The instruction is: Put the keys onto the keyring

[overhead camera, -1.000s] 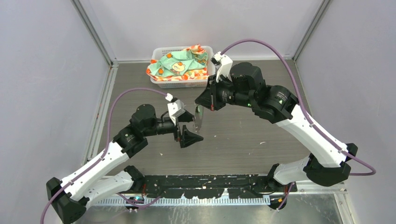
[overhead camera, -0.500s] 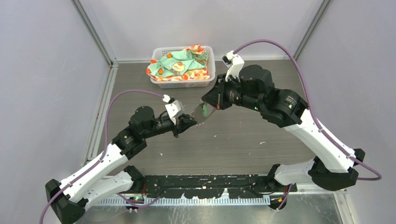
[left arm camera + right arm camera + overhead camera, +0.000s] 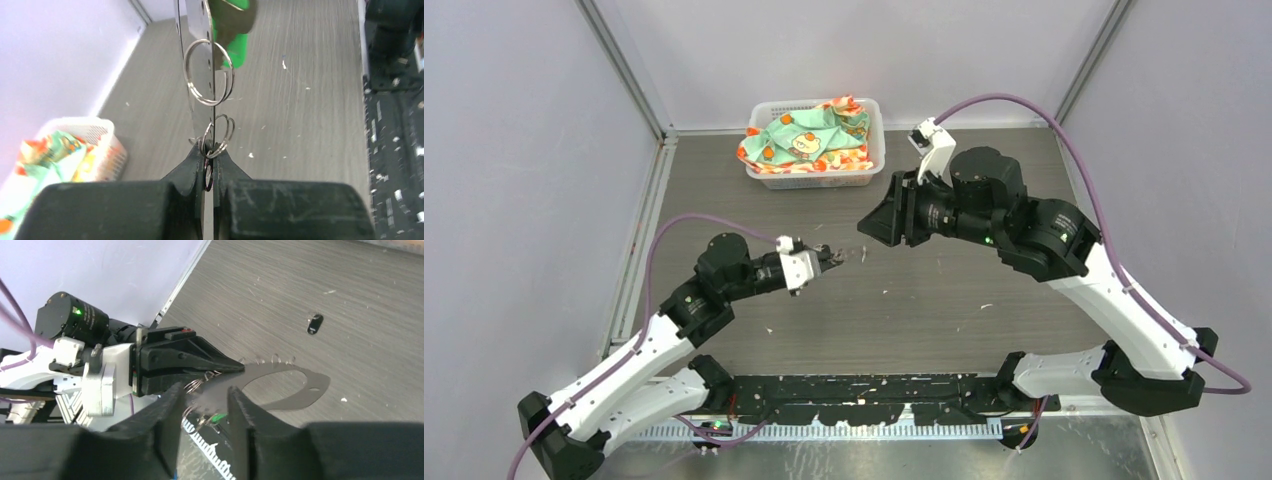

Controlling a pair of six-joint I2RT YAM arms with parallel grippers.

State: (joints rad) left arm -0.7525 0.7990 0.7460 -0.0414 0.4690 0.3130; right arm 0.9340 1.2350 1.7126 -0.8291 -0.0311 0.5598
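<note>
Grey keyring (image 3: 200, 117), pinched in left pincer (image 3: 209, 153)

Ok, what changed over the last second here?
The left gripper closed on the keyring, which the right gripper had been holding. The right gripper then opened, let go and drew back to the right, leaving the keyring and green key with the left gripper alone. The white basket of cloth stayed put.
</note>
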